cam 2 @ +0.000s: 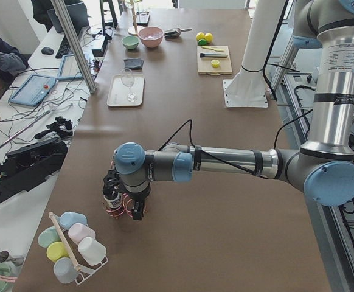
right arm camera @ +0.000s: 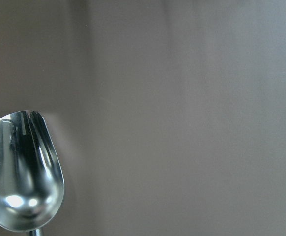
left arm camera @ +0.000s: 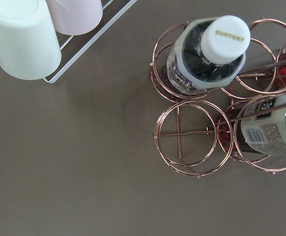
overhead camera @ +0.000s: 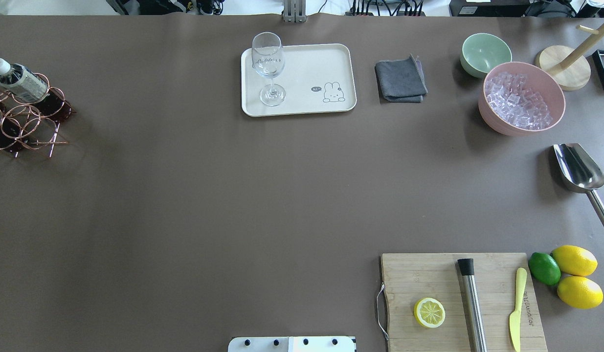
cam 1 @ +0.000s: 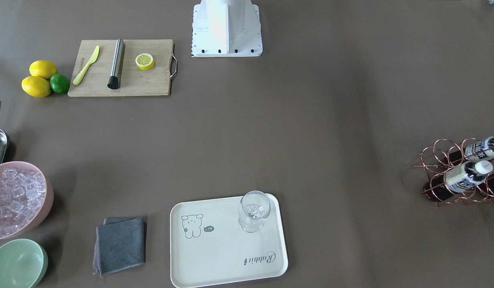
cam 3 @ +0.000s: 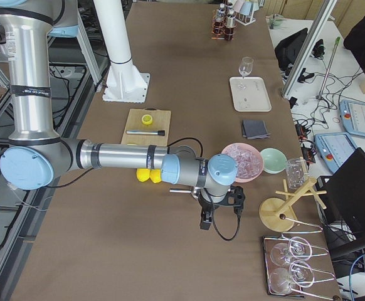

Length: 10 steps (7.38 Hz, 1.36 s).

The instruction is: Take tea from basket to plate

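Observation:
The copper wire basket [left arm camera: 187,132] stands at the table's left end and also shows in the overhead view [overhead camera: 28,127] and the front view [cam 1: 439,160]. A tea bottle [left arm camera: 207,54] with a white cap stands in one ring, and another tea bottle [left arm camera: 271,132] leans beside it. The ring nearest the camera is empty. My left gripper [cam 2: 123,201] hangs right over the basket; it is open. The cream plate [overhead camera: 306,68] holds a stemmed glass [overhead camera: 268,66]. My right gripper [cam 3: 219,210] hangs at the far right end; it is open.
A rack of pastel cups [left arm camera: 22,34] sits close beside the basket. A steel scoop [right arm camera: 22,172] lies under my right wrist. A pink bowl of ice [overhead camera: 522,100], a green bowl [overhead camera: 485,51], a grey cloth [overhead camera: 400,80] and a cutting board [overhead camera: 419,274] are on the right.

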Tool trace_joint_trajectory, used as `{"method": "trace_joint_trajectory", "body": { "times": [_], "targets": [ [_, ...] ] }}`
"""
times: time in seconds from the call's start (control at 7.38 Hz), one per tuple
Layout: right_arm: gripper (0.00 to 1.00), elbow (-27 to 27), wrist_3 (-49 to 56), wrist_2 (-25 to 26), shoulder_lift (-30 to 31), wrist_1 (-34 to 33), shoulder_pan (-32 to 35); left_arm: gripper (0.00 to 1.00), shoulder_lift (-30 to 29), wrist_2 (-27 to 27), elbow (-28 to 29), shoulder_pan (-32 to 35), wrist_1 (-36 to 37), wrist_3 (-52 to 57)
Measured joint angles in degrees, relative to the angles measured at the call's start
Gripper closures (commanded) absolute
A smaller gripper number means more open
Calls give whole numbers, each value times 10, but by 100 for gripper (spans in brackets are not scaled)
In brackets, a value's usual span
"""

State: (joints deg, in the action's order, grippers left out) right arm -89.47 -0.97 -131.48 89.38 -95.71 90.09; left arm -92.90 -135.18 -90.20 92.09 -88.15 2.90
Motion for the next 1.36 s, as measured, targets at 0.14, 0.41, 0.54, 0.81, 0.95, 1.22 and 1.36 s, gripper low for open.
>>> {"method": "trace_joint_trajectory", "body": {
  "times": [0.14,0.41,0.54,0.81,0.95,1.22,1.36],
  "targets": [
    [0,0,0,0,0,0,0,2,0,0,0,0,0,0],
    [0,0,0,0,1,0,0,2,0,0,1,0,0,0],
    [0,0,0,0,1,0,0,2,0,1,1,0,0,0],
    [0,-1,0,0,1,0,0,2,0,2,1,0,0,0],
    [0,-1,0,-1,1,0,1,2,0,3,2,0,0,1],
    [0,-1,0,0,1,0,1,2,0,16,0,-1,1,1],
    [0,-1,0,0,1,0,2,2,-1,24,-2,-1,2,0]
  ]
}}
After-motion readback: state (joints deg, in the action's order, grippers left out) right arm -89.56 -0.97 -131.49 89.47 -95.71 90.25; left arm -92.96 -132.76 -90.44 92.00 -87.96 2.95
